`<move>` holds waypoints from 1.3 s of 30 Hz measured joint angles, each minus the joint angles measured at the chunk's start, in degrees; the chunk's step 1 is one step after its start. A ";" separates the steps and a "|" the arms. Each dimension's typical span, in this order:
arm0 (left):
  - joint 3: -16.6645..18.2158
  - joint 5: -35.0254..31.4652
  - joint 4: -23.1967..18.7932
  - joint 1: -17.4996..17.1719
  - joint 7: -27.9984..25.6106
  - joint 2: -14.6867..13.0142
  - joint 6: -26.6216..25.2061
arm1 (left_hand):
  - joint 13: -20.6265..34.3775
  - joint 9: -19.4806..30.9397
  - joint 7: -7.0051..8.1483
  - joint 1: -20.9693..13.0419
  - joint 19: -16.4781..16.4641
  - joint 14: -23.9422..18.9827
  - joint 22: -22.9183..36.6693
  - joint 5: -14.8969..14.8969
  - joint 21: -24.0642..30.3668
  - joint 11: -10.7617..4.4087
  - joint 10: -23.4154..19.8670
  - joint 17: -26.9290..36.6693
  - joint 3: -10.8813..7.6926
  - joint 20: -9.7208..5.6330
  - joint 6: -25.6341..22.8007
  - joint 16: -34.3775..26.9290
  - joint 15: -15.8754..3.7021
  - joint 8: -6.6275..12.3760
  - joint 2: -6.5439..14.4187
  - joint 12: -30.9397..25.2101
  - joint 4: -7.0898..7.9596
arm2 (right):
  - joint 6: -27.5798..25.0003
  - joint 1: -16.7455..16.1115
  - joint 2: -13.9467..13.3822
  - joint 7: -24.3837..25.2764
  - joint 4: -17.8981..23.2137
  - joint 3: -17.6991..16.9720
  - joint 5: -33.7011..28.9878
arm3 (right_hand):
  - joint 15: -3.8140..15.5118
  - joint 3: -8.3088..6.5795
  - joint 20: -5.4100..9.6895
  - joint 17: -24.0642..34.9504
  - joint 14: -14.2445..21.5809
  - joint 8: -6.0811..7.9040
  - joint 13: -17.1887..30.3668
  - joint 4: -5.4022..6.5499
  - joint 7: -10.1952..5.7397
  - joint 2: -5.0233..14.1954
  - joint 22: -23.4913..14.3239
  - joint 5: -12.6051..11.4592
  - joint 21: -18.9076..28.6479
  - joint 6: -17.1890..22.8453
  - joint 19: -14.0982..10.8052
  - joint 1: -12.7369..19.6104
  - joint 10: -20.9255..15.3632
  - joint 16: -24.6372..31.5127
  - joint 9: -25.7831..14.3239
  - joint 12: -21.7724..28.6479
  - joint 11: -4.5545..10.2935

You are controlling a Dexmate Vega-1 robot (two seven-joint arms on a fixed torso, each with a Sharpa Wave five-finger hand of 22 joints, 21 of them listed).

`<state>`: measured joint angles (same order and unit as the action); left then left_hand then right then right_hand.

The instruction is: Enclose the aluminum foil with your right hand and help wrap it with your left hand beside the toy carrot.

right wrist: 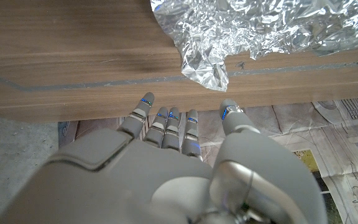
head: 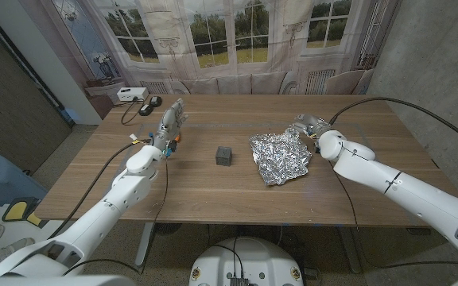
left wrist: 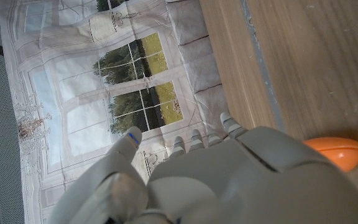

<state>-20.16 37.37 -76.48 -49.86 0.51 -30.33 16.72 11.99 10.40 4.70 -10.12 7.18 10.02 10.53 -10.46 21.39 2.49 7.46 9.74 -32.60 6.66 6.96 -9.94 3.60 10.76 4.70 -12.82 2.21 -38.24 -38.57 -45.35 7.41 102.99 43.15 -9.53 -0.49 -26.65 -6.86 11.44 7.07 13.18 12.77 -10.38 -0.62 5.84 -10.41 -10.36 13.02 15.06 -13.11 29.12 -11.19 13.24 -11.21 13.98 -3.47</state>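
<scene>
A crumpled sheet of aluminum foil (head: 279, 157) lies spread on the wooden table (head: 213, 195), right of centre. My right hand (head: 312, 127) hovers at its far right corner with fingers extended and nothing in them. In the right wrist view my right hand (right wrist: 166, 168) points its fingertips (right wrist: 169, 118) toward the foil's edge (right wrist: 253, 28), a short gap away. My left hand (head: 169, 125) is raised at the table's left side, fingers straight and empty. The orange toy carrot (head: 174, 143) lies just beside it, and its tip (left wrist: 335, 153) pokes out past my left hand (left wrist: 241, 180) in the left wrist view.
A small dark grey cube (head: 224, 156) sits between the carrot and the foil. A white box (head: 132, 94) and black gadgets (head: 151, 102) with a cable lie at the far left corner. Bare wood stretches along the near edge.
</scene>
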 measured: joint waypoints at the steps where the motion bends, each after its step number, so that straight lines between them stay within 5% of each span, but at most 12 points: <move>1: 0.02 0.04 -0.06 -0.06 -0.03 -0.03 0.00 | 0.00 0.00 0.00 0.00 0.00 0.00 0.00 0.00 0.00 0.00 0.00 0.00 0.00 0.00 0.00 0.00 0.00 0.00 0.00 0.00 0.00 | -0.20 0.16 0.06 -0.11 0.15 0.49 -0.17 | 0.00 -0.08 0.00 0.00 0.00 0.00 0.00 -0.08 0.00 0.00 0.00 0.00 0.00 0.00 0.00 0.00 0.00 0.00 0.00 0.00 0.00; 23: 1.92 1.09 -3.35 -3.47 -1.18 -1.93 0.09 | -0.28 0.01 0.00 0.61 0.00 0.00 0.00 0.00 -0.21 -0.02 -0.01 -0.01 0.40 -0.01 -0.62 0.00 -0.01 0.00 0.00 0.00 -0.08 | -7.10 3.85 1.96 -4.56 -0.14 7.10 -8.92 | 1.85 -1.90 0.85 -0.53 3.09 0.83 -0.26 -0.47 -0.68 -0.92 0.00 -0.28 0.44 4.66 -4.12 7.72 -2.98 0.00 -0.01 -0.01 1.74; 33: 2.28 1.35 -3.51 -3.87 -1.19 -2.15 0.30 | -0.27 0.01 0.00 0.61 0.01 0.00 0.00 0.00 -0.45 -0.02 -0.01 -0.01 0.64 -0.01 -0.62 0.00 -0.01 0.00 0.00 0.00 0.16 | -9.16 5.25 3.88 -4.69 -1.72 9.93 -13.20 | 2.76 -2.31 2.06 -0.36 7.54 2.87 -0.53 -0.05 -0.97 -1.68 0.00 -0.28 1.12 13.50 -8.20 14.35 -8.90 0.97 -0.01 1.25 2.84; 39: 2.48 1.45 -3.56 -4.08 -1.19 -2.26 0.40 | -0.27 -0.18 0.00 0.83 0.01 0.00 -0.01 0.00 -0.45 -0.03 -0.01 -0.01 0.64 -0.01 -0.62 0.00 -0.01 0.00 -0.23 0.00 0.16 | -10.83 5.96 5.38 -3.79 -3.25 11.71 -16.47 | 2.85 -2.31 3.71 0.30 12.55 4.44 -0.48 -0.05 -1.82 -1.86 0.00 -0.95 1.78 20.54 -11.73 20.75 -14.67 2.71 -0.01 2.81 5.06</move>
<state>-17.69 38.82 -80.04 -53.93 -0.68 -32.59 17.12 11.72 10.22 4.70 -9.28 7.18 10.02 10.52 -10.45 20.94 2.47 7.44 9.73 -31.96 6.65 6.34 -9.94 3.59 10.76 4.47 -12.82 2.37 -49.07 -32.61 -39.97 3.63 99.74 54.86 -26.00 2.36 -28.96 -3.15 11.74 19.62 17.63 12.29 -10.42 -2.44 3.98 -10.41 -11.31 14.80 35.61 -24.84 49.88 -25.86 15.95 -11.21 16.79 1.59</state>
